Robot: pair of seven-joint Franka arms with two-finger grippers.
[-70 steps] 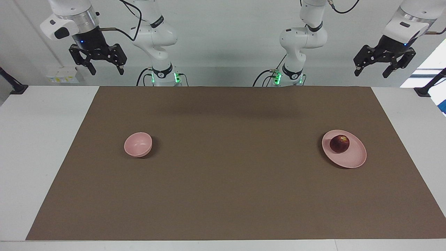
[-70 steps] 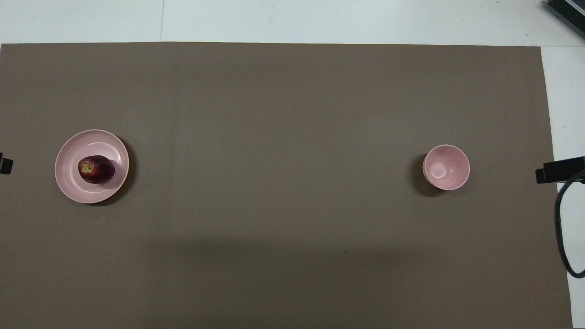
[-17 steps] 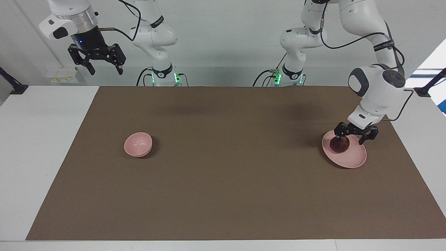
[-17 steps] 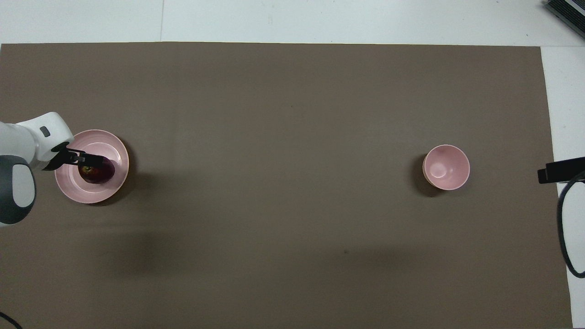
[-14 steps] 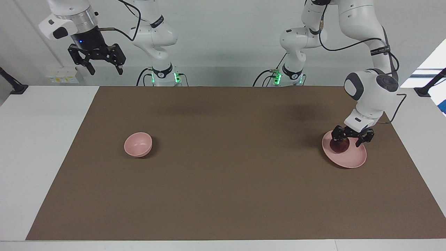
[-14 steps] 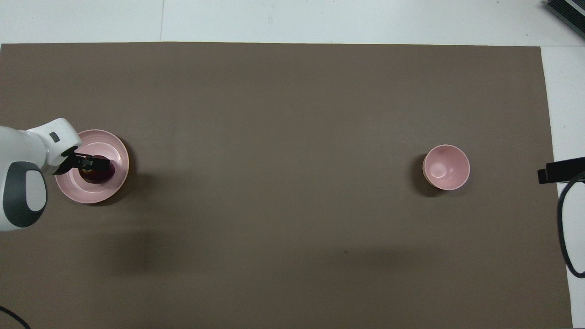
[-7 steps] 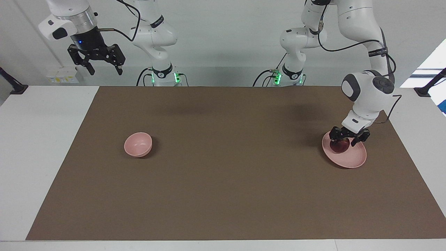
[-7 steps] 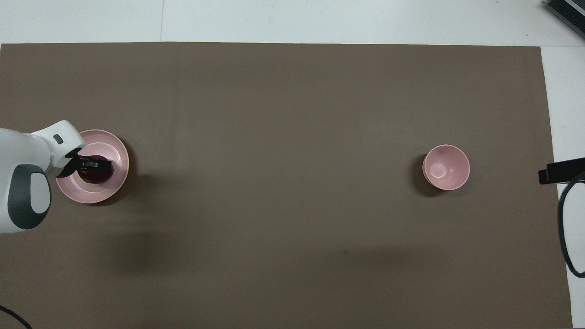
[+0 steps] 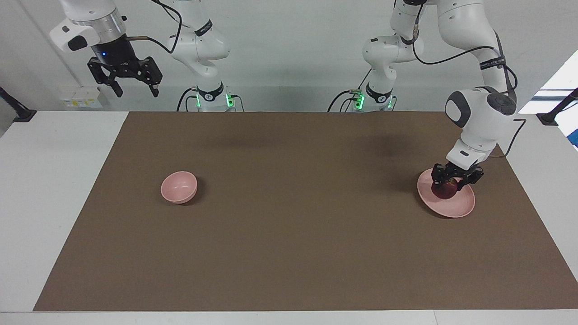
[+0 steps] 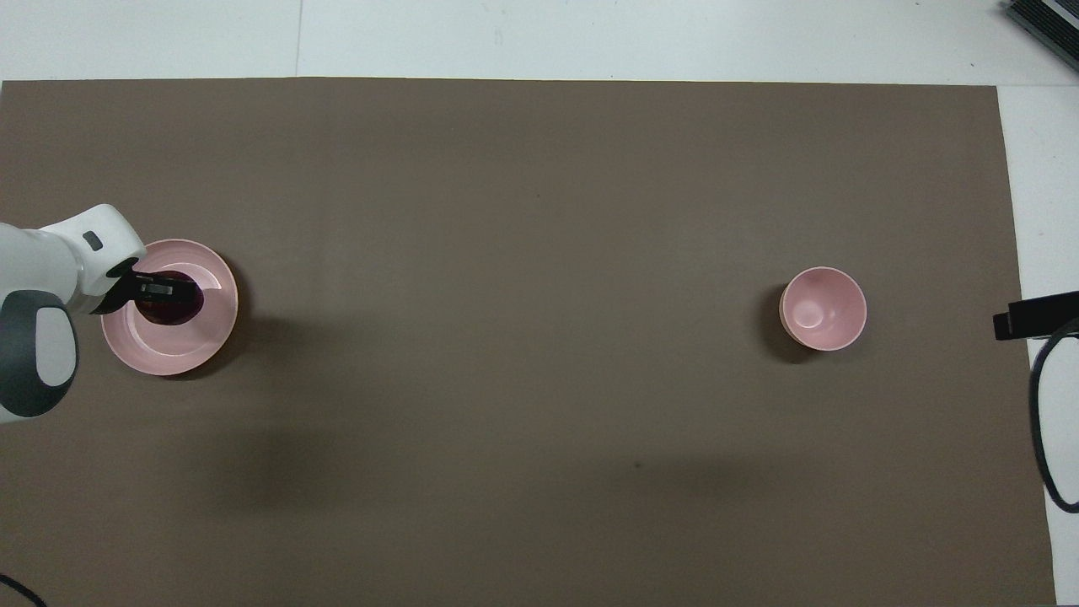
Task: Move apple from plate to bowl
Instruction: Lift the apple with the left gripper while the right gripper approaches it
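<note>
Fingers of the left gripper [image 9: 445, 186] pinch the apple [image 9: 445, 190] on the plate [image 9: 456, 206] at frame right; the bowl [image 9: 179, 187] lies far to frame left; the right gripper [image 9: 131, 85] waits spread.

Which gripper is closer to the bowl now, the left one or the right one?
Right. The right gripper waits raised near its base, at the bowl's end of the table; the left gripper grips the apple over the plate.

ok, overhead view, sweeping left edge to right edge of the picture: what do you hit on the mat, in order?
Left gripper, shut on the apple over the plate (the two overlap, so one stop) → bare part of the plate → the bowl. The right gripper just shows at the right edge of this view; it waits, open, up by its base.
</note>
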